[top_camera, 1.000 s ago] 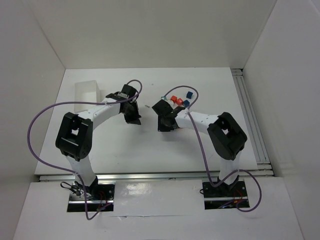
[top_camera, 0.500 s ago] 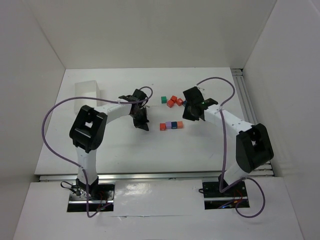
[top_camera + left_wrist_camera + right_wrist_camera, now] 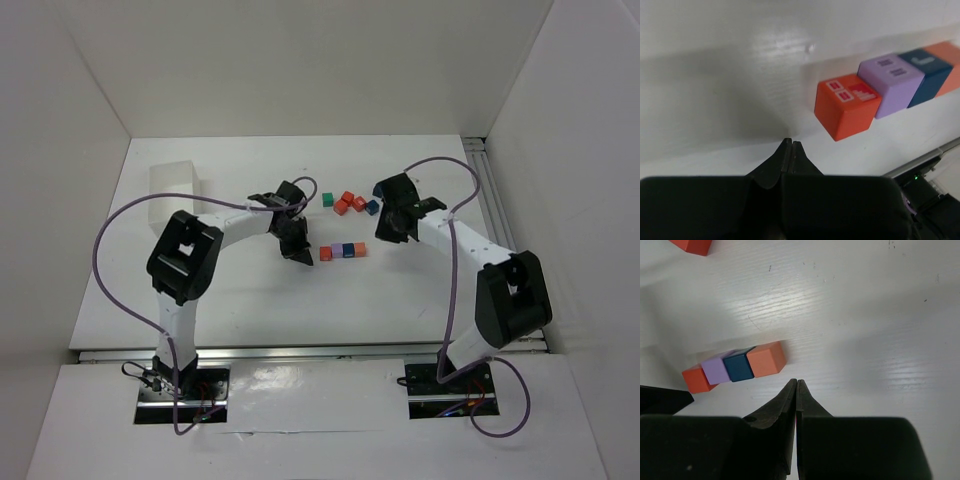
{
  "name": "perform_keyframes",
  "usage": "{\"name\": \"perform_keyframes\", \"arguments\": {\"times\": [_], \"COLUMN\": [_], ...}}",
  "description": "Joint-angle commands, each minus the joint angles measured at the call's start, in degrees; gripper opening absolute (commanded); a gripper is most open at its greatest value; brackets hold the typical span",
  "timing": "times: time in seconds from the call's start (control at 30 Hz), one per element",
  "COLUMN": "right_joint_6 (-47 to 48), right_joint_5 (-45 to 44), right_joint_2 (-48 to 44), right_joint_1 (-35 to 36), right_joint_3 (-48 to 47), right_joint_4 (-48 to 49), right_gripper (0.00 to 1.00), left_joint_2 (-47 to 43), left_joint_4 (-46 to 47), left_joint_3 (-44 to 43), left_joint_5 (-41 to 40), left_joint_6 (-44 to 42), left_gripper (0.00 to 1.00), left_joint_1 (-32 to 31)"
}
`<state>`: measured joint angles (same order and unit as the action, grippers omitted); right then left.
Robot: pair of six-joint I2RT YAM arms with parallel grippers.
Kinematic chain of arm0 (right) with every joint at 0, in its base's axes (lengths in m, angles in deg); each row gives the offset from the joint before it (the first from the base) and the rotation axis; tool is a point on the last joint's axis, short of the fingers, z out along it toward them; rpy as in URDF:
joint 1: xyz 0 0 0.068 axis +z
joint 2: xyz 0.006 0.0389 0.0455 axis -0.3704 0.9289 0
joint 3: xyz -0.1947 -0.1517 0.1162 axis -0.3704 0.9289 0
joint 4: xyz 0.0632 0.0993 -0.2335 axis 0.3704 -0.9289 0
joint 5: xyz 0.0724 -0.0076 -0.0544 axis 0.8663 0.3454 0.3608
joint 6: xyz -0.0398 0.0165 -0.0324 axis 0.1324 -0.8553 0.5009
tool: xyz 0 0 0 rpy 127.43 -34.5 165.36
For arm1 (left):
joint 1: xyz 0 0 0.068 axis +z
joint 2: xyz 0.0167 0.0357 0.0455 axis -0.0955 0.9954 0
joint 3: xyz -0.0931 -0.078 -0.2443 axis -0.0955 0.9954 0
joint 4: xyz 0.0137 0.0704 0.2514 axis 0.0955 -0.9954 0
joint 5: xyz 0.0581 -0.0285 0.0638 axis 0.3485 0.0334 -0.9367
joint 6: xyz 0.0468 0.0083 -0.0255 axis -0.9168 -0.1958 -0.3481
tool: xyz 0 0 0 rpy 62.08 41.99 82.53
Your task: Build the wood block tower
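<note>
Four wood blocks lie in a row on the table: red (image 3: pixel 326 253), purple (image 3: pixel 337 251), dark blue (image 3: pixel 348 249), orange (image 3: pixel 360 248). No stacked tower shows. My left gripper (image 3: pixel 302 255) is shut and empty, just left of the row's red end; the left wrist view shows its tip (image 3: pixel 789 145) close to the red block (image 3: pixel 846 106), apart from it. My right gripper (image 3: pixel 388 233) is shut and empty, right of the orange end. In the right wrist view its tip (image 3: pixel 796 383) sits near the orange block (image 3: pixel 766 359), not touching.
Loose blocks lie behind the row: teal (image 3: pixel 328 199), red (image 3: pixel 347 197), orange (image 3: pixel 341 207), another red (image 3: pixel 359 203), dark blue (image 3: pixel 372 207). A white tray (image 3: pixel 172 185) stands at the back left. Metal rails run along the right edge (image 3: pixel 500 240).
My right arm swung off the row to its right side, uncovering the four blocks. My left gripper moved right, up to the row's red end.
</note>
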<state>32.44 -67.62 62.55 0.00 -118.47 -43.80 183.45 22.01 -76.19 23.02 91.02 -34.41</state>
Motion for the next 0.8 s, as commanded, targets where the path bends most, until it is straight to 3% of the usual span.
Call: {"name": "perform_keyframes", "arguments": {"times": [0.0, 0.77], "right_joint_6": [0.9, 1.4], "right_joint_5": [0.5, 0.6], "right_joint_2": [-2.7, -5.5], "right_joint_1": [-1.2, -2.2], "right_joint_3": [1.6, 2.7], "right_joint_4": [-0.5, -1.0], "right_gripper": [0.09, 0.10], "left_joint_2": [-2.4, 2.6], "left_joint_4": [2.1, 2.6], "left_joint_3": [2.3, -3.4], "left_joint_5": [4.0, -0.3], "left_joint_6": [3.1, 4.4], "left_gripper": [0.00, 0.00], "left_joint_1": [-1.8, -4.0]}}
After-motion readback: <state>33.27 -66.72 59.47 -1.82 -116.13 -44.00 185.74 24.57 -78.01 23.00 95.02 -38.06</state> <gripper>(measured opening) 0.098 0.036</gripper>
